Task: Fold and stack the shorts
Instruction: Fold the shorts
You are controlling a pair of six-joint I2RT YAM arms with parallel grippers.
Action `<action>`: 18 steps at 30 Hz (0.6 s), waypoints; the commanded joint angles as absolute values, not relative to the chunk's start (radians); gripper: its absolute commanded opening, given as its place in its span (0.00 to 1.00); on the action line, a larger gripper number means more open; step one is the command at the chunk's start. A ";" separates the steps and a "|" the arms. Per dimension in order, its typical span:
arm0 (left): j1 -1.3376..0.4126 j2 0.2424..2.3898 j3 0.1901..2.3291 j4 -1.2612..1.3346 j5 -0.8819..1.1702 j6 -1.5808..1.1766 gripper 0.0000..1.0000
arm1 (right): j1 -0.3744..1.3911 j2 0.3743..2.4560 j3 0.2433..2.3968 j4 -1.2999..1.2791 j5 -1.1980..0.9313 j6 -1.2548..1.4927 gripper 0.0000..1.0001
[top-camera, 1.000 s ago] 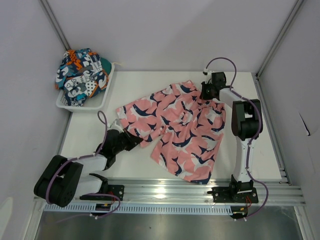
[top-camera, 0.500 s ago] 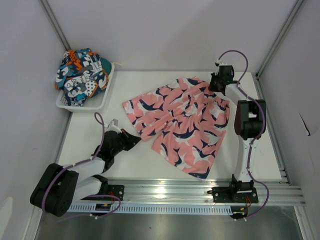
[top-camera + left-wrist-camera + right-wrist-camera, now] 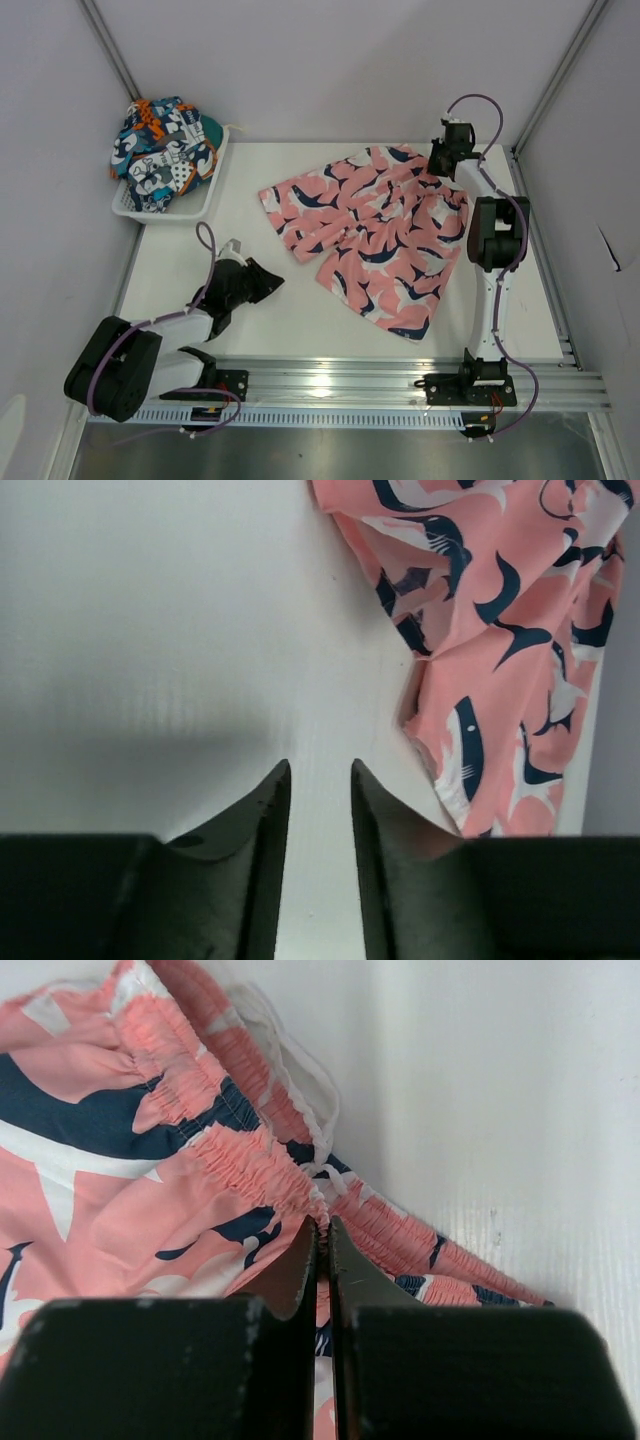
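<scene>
Pink shorts (image 3: pixel 375 230): pink fabric printed with navy-and-white sharks; spread mostly flat and set at a slant in the centre-right of the top view, on the table (image 3: pixel 170 265). The gathered waistband (image 3: pixel 250 1160) is turned to the upper right, the leg hems to the left and lower centre.
Patchwork shorts (image 3: pixel 165 145): teal, orange, navy and white print; bunched in a heap in the white basket (image 3: pixel 205 200) at the upper left.
Count: two pairs of shorts, one basket and two arms are seen.
Right fingers (image 3: pixel 285 1285): clenched on the pink waistband, at the upper right of the top view.
Left fingers (image 3: pixel 255 825): slightly parted, nothing gripped; held over bare table at the lower left, apart from the pink hem.
</scene>
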State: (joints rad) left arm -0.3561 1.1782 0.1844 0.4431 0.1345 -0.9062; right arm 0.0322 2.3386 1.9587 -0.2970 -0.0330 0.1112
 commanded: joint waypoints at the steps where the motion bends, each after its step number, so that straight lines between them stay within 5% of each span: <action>1: -0.405 1.166 0.236 0.482 0.132 -0.874 0.37 | 0.034 2.355 2.008 -0.319 -0.025 0.098 0.00; 5: -0.506 1.177 0.255 0.517 0.089 -0.894 0.53 | 0.034 2.375 2.002 -0.316 -0.017 0.104 0.01; 10: -0.568 1.229 0.287 0.583 0.078 -0.913 0.63 | 0.025 2.391 1.983 -0.313 -0.020 0.115 0.16; 15: -0.546 1.217 0.353 0.497 0.060 -0.865 0.66 | 0.026 2.390 2.014 -0.486 -0.021 0.091 0.00; 18: -0.486 1.210 0.435 0.382 0.067 -0.825 0.67 | 0.040 2.369 2.010 -0.682 -0.002 0.129 0.00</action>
